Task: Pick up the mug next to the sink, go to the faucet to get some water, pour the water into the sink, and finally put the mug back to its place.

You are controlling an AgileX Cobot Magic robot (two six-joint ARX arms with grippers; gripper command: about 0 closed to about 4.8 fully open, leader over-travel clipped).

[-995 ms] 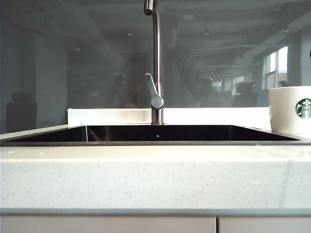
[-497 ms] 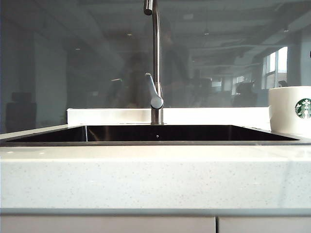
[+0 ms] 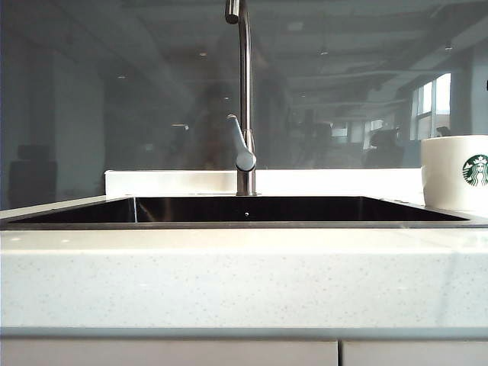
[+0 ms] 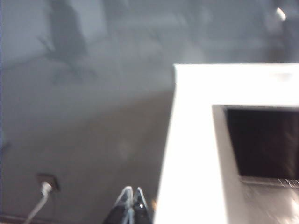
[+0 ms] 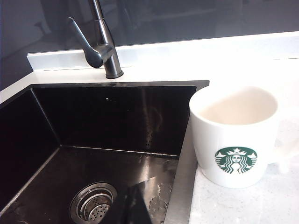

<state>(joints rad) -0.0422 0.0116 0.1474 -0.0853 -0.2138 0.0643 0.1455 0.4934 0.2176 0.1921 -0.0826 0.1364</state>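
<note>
- The surface [image 3: 244, 278] is speckled white stone and fills the lower half of the exterior view, with a low white ledge along its back edge under a dark glossy wall.
- The sink [image 3: 252, 209] is set into the surface: a wide rectangular basin with a black interior and a thin metal rim. In the right wrist view its walls [image 5: 117, 116] are wet-streaked and a round metal drain strainer [image 5: 93, 205] sits in the floor.
- The faucet [image 3: 243, 99] stands upright behind the middle of the sink's back edge, a slim steel tube that bends over at the top, with a grey paddle lever [image 3: 241, 145] angled out from near its base. Its base and lever also show in the right wrist view [image 5: 100, 46].
- The mug [image 5: 235, 135] stands upright on the surface just beside the sink's right rim, white, empty as far as can be seen, green round logo facing the camera and handle turned away from the sink. In the exterior view it is at the far right edge [image 3: 456, 174].
- The left pincer [image 4: 131, 198] is blurred; its fingertips meet, closed on nothing, off the surface's left end and well apart from the mug.
- The right pincer's dark fingers show at the bottom of the right wrist view; it is closed.
</note>
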